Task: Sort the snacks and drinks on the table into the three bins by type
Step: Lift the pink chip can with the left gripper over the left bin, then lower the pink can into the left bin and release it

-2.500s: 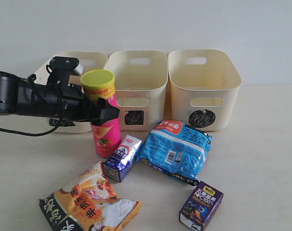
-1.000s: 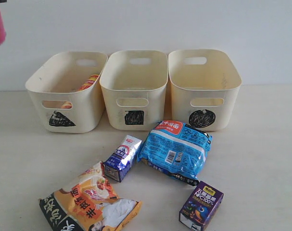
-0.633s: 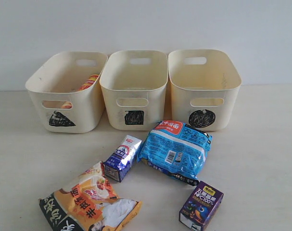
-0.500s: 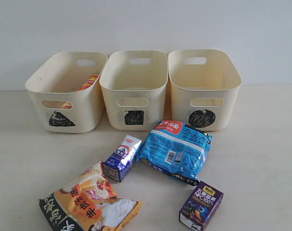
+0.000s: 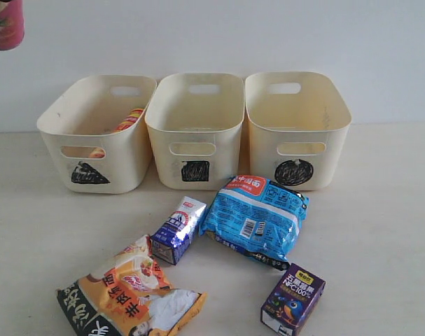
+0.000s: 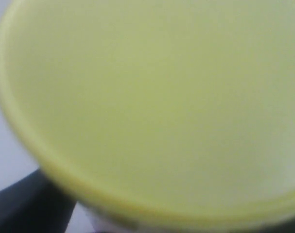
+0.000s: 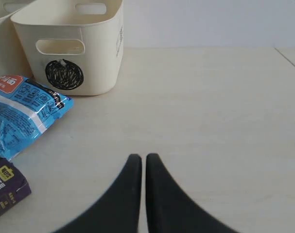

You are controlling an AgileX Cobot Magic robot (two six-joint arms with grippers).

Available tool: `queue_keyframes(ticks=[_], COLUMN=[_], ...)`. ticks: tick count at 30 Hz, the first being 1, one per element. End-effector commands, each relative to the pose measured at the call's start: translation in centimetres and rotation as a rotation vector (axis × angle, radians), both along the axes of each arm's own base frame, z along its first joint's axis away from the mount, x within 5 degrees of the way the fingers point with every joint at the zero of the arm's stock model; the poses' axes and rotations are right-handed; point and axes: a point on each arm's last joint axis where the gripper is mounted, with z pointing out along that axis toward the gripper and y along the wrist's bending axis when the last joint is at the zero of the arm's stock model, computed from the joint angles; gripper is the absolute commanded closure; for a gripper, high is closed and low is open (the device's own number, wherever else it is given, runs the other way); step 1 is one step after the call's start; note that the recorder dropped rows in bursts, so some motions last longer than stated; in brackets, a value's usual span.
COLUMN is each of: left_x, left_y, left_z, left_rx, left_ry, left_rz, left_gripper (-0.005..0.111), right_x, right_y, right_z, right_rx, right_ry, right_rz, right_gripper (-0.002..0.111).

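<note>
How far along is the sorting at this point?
Done: one orange tube lies in the triangle bin. In hand: the pink tube is held aloft, its yellow lid filling the left wrist view. Left: the blue packet, orange bag, blue carton and purple carton lie on the table.

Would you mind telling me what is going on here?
The left gripper holds the pink chip tube with a yellow lid high in the air. A yellow-orange tube lies in the cream triangle-marked bin. The blue crinkly packet, orange-black-white bag, slim blue carton and purple carton lie on the beige table.
</note>
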Motion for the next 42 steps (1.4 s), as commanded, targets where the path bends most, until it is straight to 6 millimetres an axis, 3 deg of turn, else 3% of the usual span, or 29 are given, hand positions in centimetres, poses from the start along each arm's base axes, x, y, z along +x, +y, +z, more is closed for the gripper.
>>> queue_keyframes(ticks=[1, 3, 4, 6, 7, 9, 12, 16, 18, 34, 37, 42], left_x=[0.8, 1.4, 2.1, 3.8, 4.5, 6.2, 7.3, 8.8, 9.5, 14.8, 15.6, 16.6], left_y=[0.2, 0.4, 0.8, 2.0, 2.3, 3.0, 3.7, 4.6, 4.7, 2.3, 1.7, 1.3], left_z=[-0.7, -0.8, -0.9, -1.8, -2.2, -3.0, -2.4, -0.7, -1.1, -6.6, -7.5, -9.0], left_rx=[-0.128, -0.401, -0.639, -0.896, -0.907, -0.766, -0.660, -0.564, -0.542, -0.453, -0.398, -0.356], left_ry=[0.012, 0.005, 0.032, 0.165, 0.247, 0.481, 0.597, 0.617, 0.657, 0.611, 0.576, 0.548], left_rz=[0.035, -0.065, -0.192, -0.332, -0.353, -0.342, -0.237, -0.150, -0.144, -0.203, -0.227, -0.235], left_gripper=[0.102, 0.102, 0.102, 0.102, 0.102, 0.102, 0.102, 0.102, 0.102, 0.101, 0.089, 0.048], right_x=[0.0, 0.0, 0.0, 0.0, 0.0, 0.0, 0.0, 0.0, 0.0, 0.0, 0.0, 0.0], right_y=[0.0, 0.0, 0.0, 0.0, 0.0, 0.0, 0.0, 0.0, 0.0, 0.0, 0.0, 0.0], right_z=[0.1, 0.1, 0.1, 0.1, 0.1, 0.1, 0.1, 0.1, 0.1, 0.1, 0.1, 0.1], right_rx=[-0.004, -0.004, -0.004, -0.004, -0.004, -0.004, -0.004, -0.004, -0.004, -0.004, -0.004, -0.004], right_ry=[-0.010, -0.010, -0.010, -0.010, -0.010, -0.010, -0.010, -0.010, -0.010, -0.010, -0.010, -0.010], right_rz=[-0.004, -0.004, -0.004, -0.004, -0.004, -0.004, -0.004, -0.004, -0.004, -0.004, -0.004, -0.004], right_gripper=[0.107, 0.107, 0.107, 0.107, 0.107, 0.107, 0.107, 0.107, 0.107, 0.107, 0.107, 0.107])
